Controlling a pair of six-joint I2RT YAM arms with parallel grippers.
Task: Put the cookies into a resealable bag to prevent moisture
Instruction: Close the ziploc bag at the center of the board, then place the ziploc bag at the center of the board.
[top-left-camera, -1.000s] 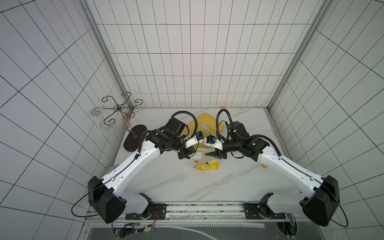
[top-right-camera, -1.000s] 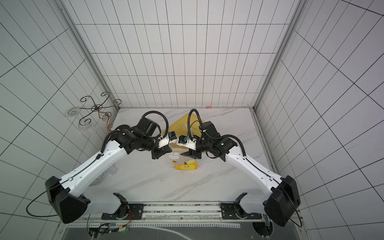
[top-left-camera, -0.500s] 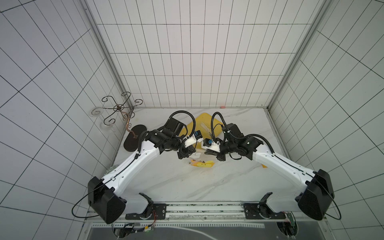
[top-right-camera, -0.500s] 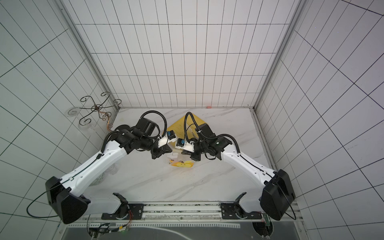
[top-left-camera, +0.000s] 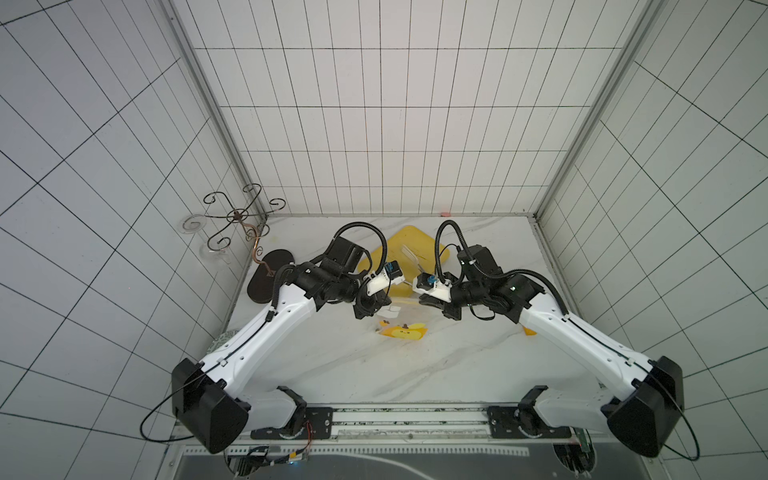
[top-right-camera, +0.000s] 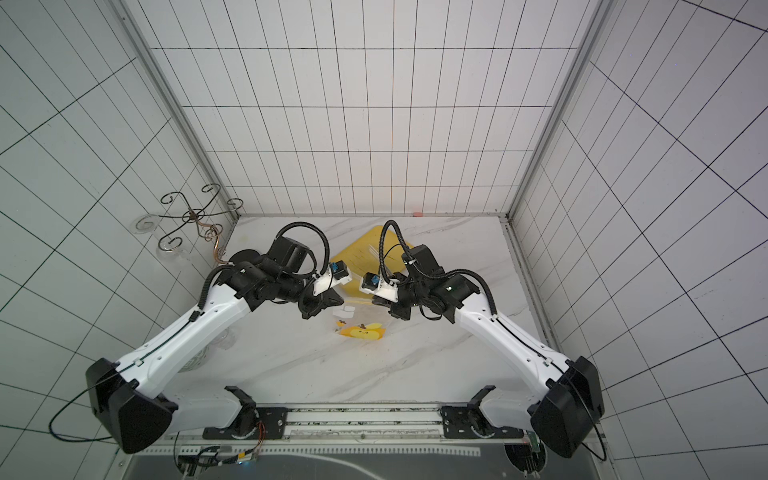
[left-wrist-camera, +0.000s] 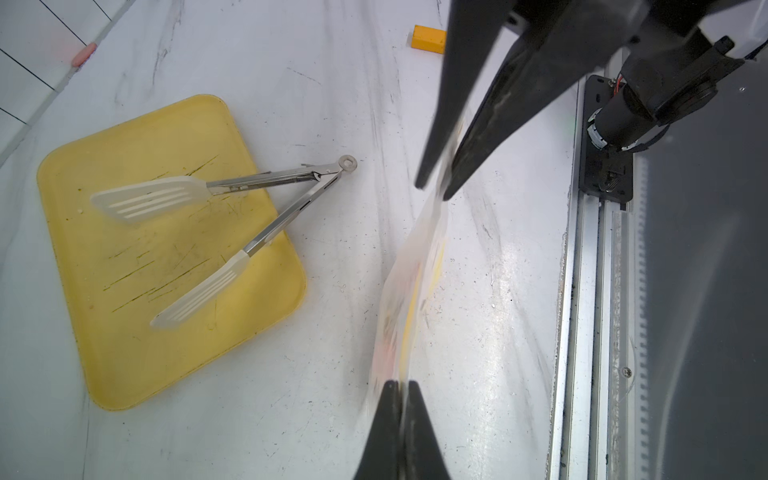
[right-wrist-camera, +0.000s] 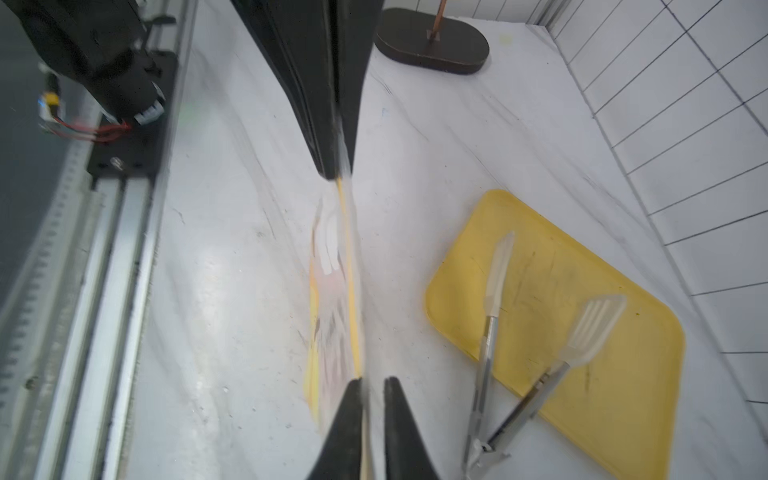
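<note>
The resealable bag (top-left-camera: 402, 331) (top-right-camera: 360, 331), a clear pouch with an orange-yellow patch, hangs stretched between both grippers just above the table. My left gripper (left-wrist-camera: 400, 382) (top-left-camera: 379, 306) is shut on one end of its top edge. At the other end is my right gripper (right-wrist-camera: 372, 379) (top-left-camera: 428, 301), open only a little. The film (right-wrist-camera: 332, 291) runs into that narrow gap along one finger. Pinkish smears inside the bag (left-wrist-camera: 409, 291) are too blurred to tell individual cookies.
Behind the grippers lies a yellow tray (left-wrist-camera: 124, 332) (top-left-camera: 405, 239) with steel tongs (left-wrist-camera: 249, 199) (right-wrist-camera: 490, 332) resting on it. A dark oval stand base (right-wrist-camera: 432, 41) sits at the back left. A small orange block (left-wrist-camera: 428, 39) lies right, and the arms' rail (left-wrist-camera: 582, 291) runs along the front.
My right gripper swung left toward the left one, then drew back right. Its jaws went from wide open to nearly closed around the bag's edge. The left gripper kept its hold.
</note>
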